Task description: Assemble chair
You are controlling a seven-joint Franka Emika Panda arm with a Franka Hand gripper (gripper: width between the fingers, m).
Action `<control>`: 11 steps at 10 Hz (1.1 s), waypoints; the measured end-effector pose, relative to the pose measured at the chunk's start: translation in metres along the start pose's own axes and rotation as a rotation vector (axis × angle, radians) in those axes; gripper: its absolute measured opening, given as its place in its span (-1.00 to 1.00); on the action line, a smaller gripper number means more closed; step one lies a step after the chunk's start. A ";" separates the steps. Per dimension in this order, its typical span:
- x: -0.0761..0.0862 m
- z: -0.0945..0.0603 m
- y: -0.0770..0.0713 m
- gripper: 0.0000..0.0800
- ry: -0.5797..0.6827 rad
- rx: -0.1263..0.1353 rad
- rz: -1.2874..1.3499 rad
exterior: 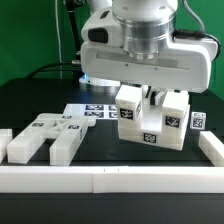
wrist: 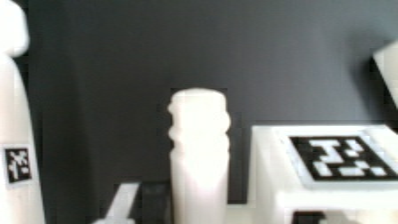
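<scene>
The partly joined chair (exterior: 152, 126), white tagged blocks on a slab, stands in the middle of the table. My gripper (exterior: 150, 100) comes down from above between its two upper blocks. In the wrist view a white bar (wrist: 199, 140) with a ribbed, rounded end sticks out from between the jaws, and my gripper (wrist: 205, 212) is shut on it. Beside the bar lies a white block (wrist: 338, 160) with a tag on it. A long white bar (wrist: 15, 120) with a tag runs along the edge of the wrist view.
Loose white chair pieces (exterior: 45, 140) with tags lie at the exterior view's left. The marker board (exterior: 88, 110) lies flat behind them. A low white border rail (exterior: 110, 180) runs along the front and up the exterior view's right side (exterior: 211, 150).
</scene>
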State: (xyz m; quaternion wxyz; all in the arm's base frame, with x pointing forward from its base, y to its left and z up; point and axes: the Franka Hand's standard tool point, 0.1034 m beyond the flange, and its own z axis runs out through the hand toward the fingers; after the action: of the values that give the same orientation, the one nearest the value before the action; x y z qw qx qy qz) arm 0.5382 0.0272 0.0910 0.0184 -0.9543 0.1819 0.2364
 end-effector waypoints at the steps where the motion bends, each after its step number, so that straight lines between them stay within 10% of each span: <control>1: -0.002 0.003 0.006 -0.37 -0.079 -0.016 0.010; 8: -0.014 0.021 0.029 -0.37 -0.577 -0.125 0.075; 11: -0.010 0.020 0.031 -0.29 -0.611 -0.127 0.073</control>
State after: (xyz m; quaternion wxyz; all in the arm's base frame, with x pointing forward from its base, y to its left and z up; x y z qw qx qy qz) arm 0.5097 0.0040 0.0797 0.0043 -0.8311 0.1870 0.5238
